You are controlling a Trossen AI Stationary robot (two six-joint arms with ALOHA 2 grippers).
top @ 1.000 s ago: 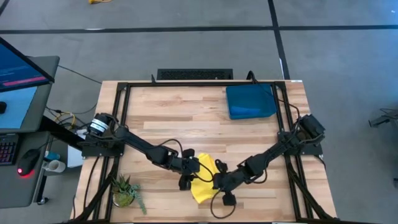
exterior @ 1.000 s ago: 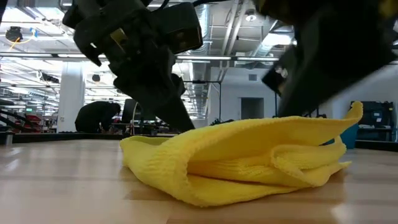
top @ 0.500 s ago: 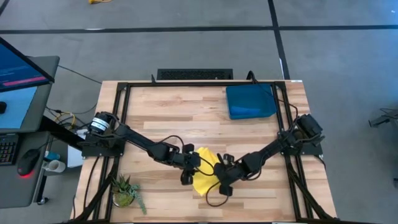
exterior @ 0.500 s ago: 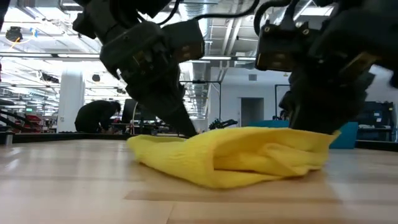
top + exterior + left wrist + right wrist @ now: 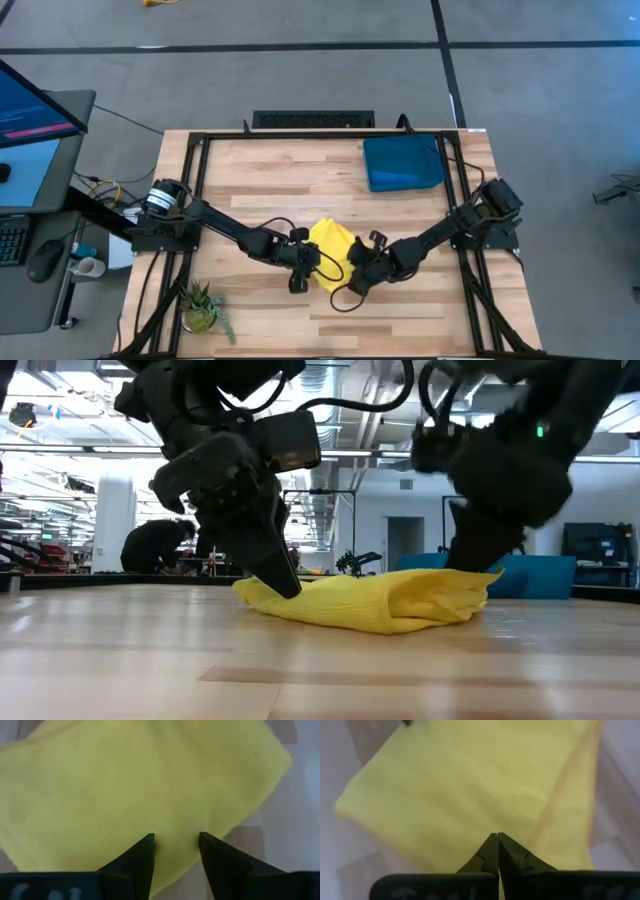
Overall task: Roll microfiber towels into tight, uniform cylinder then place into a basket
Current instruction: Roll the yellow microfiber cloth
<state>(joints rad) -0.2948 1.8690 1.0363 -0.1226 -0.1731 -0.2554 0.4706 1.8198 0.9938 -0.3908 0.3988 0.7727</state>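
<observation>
Yellow microfiber, folded over into a flattish wad, is what everything centres on here: the yellow towel point(image 5: 331, 250) lies on the wooden tabletop point(image 5: 260, 180) toward the front middle, between the two arms. It looks soft, light and floppy, so it'll probably slump and unroll the second nobody's pinning it. The fabric seems grippy rather than slick, so pressing down on an edge or pinching a folded corner looks like the sensible way to take it; grabbing the middle would likely just bunch it up.

The left hand point(image 5: 175, 845) has its fingers apart, tips pressed down onto the cloth near its edge, not clamped on anything. The right hand point(image 5: 498, 845) has its fingers closed tip to tip, poking down at the other side of the towel; whether any cloth is caught between them can't really be told.

Count-wise: one yellow towel out on the wood, and one blue basket point(image 5: 400, 155), which sits at the far right corner, well apart from the action. Two arms. Also one small potted plant point(image 5: 203, 306) at the front left corner.
</observation>
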